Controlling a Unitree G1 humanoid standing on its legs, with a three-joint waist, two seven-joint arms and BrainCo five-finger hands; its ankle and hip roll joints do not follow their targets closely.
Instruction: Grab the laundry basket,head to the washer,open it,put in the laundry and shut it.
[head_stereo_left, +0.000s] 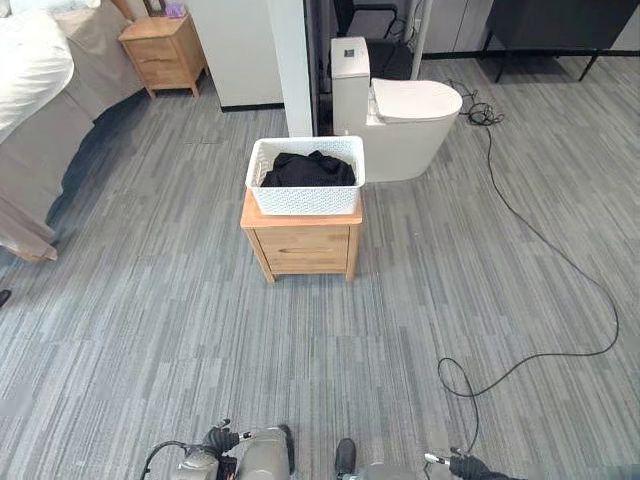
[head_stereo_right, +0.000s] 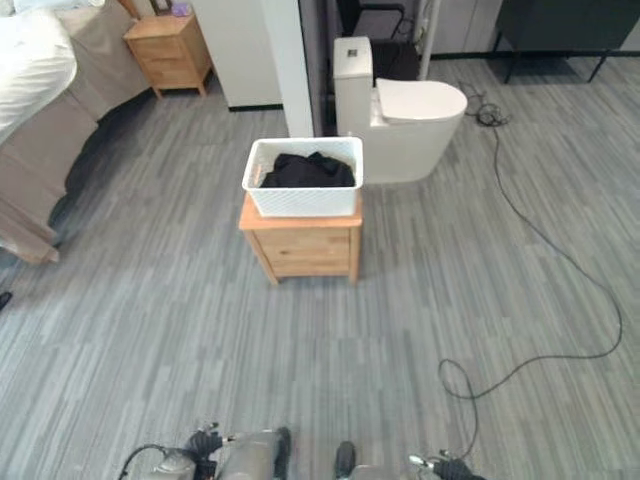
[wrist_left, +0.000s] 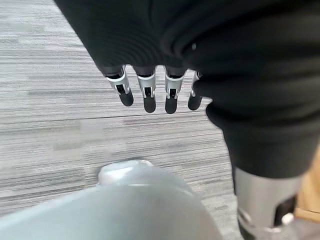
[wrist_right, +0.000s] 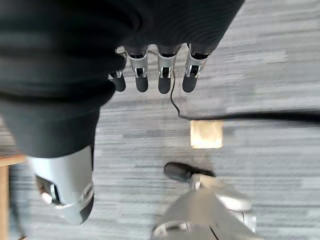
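A: Where is the laundry basket (head_stereo_left: 306, 176)?
B: On the wooden nightstand (head_stereo_left: 303, 243) — straight ahead, well apart from both hands.
A: The hands?
B: Left hand (wrist_left: 150, 92) and right hand (wrist_right: 150, 75) — fingers straight, empty, equally distant.

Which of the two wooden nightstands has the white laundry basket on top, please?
The nearer nightstand, mid-floor before the toilet, carries the basket; the one by the bed does not.

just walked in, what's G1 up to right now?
Nothing is being handled yet. The white laundry basket with dark clothes sits on a small wooden nightstand ahead of the robot, in front of a toilet. The left robot hand and right robot hand hang open over the floor, holding nothing.
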